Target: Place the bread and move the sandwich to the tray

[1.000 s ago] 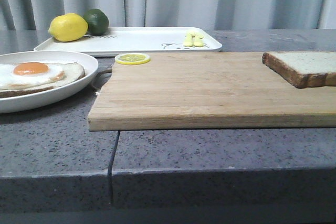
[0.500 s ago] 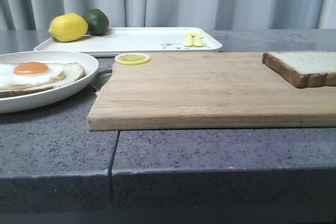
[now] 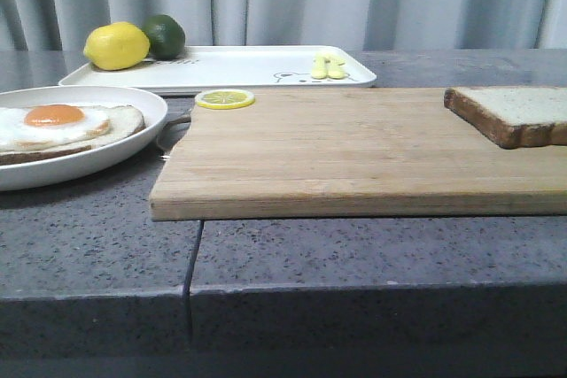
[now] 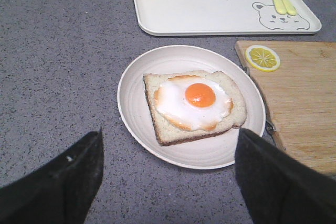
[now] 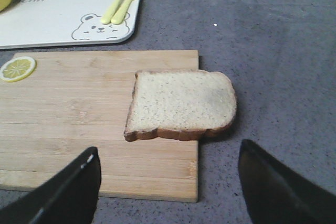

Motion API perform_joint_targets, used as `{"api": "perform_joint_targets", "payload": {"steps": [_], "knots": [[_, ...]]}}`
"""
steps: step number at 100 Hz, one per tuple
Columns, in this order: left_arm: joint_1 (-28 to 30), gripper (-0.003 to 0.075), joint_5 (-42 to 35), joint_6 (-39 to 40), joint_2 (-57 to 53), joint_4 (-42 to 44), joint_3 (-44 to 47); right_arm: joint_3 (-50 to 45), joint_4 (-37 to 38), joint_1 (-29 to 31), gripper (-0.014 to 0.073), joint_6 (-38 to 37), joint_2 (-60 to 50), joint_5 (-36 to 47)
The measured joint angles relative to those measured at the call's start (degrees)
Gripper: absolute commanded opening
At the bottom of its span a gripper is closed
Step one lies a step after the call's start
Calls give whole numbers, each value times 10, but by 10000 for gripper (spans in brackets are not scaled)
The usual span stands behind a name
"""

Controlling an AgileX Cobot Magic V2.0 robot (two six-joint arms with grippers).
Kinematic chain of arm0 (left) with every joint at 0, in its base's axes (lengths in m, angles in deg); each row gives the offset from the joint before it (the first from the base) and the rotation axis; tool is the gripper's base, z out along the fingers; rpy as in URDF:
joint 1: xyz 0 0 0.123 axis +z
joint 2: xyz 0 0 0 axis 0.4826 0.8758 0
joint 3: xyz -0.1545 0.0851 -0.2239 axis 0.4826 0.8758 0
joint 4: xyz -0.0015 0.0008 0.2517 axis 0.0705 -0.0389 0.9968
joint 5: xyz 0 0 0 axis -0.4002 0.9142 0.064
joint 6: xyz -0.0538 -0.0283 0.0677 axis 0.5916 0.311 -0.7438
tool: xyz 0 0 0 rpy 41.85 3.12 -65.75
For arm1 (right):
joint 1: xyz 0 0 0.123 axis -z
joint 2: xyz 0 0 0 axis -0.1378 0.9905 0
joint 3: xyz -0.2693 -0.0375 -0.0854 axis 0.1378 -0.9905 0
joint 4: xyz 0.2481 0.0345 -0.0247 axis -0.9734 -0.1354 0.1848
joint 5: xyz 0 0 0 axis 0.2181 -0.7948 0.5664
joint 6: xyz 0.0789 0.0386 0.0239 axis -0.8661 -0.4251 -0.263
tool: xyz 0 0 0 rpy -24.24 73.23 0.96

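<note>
Though overhanging the board [image 5: 79, 124] — bread [image 5: 181, 103], dark-crusted.

Matt, grainy wooden board [image 3: 354, 152], speckled grey stone-like table [image 3: 354, 254], smooth white tray [image 3: 239, 66], porous bread [image 5: 181, 103].

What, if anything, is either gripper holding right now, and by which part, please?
Nothing is held. The left gripper is open above the plate with the egg-topped sandwich; the right gripper is open above the bread, which partly overhangs the wooden board.
</note>
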Motion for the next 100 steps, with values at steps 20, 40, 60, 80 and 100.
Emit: {"api": "perform_joint_targets", "payload": {"steps": [20,40,60,80,100], "knots": [[0,494,0,0,0,0,0,0,-71,26,551,63,46,12],[0,494,0,0,0,0,0,0,-156,102,550,140,112,33],[0,494,0,0,0,0,0,0,-285,192,550,232,173,43],[0,494,0,0,0,0,0,-2,-423,240,550,332,216,44],[0,494,1,0,0,0,0,-31,-533,267,550,410,254,51]]}}
